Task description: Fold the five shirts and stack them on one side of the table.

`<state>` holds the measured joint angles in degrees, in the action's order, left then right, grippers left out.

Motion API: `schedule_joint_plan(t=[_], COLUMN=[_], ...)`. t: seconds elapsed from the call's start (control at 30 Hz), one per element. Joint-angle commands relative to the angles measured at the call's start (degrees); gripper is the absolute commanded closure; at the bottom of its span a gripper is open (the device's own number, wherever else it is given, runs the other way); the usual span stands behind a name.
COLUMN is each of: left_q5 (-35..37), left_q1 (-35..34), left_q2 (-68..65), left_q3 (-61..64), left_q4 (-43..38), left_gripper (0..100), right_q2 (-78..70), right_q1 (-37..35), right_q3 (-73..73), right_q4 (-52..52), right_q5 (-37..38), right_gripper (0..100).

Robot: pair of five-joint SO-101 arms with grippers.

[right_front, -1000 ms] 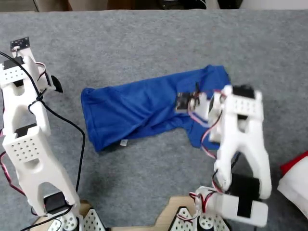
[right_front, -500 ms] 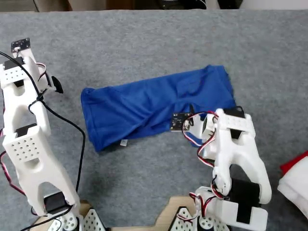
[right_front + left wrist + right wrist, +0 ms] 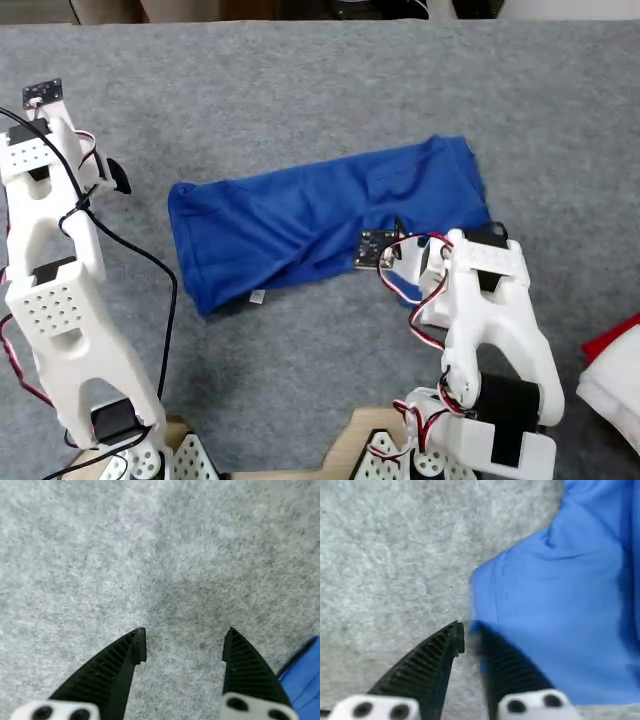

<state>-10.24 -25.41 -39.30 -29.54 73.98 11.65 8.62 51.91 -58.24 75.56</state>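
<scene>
Since a second ago, my right arm has drawn back from over the blue shirt (image 3: 290, 225) to its near hem. There the right gripper (image 3: 468, 629) sits narrowed to a slit, one finger over cloth and one over felt (the last half second brought almost no shift). The left gripper (image 3: 184, 640) hangs partly open above the felt beside the shirt's left end. The shirt lies slanted mid-table. On the grey felt table (image 3: 300, 80), red and white cloth (image 3: 612, 368) lies at the right margin.
</scene>
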Motion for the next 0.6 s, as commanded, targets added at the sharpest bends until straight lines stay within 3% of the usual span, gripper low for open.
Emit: schedule_joint_plan(t=[0.0,0.57], left_q5=[-0.6,-0.6], left_q1=[-0.4,-0.7], left_q2=[0.9,0.8], left_q3=[-1.9,-1.9], left_q4=[-0.2,-0.4], left_gripper=[74,74], right_q2=[2.1,2.1], right_q1=[1.0,0.6], right_q3=[-0.1,-13.0], right_q4=[0.5,-8.9], right_q5=[-0.8,-2.4], right_gripper=[99.5,96.5])
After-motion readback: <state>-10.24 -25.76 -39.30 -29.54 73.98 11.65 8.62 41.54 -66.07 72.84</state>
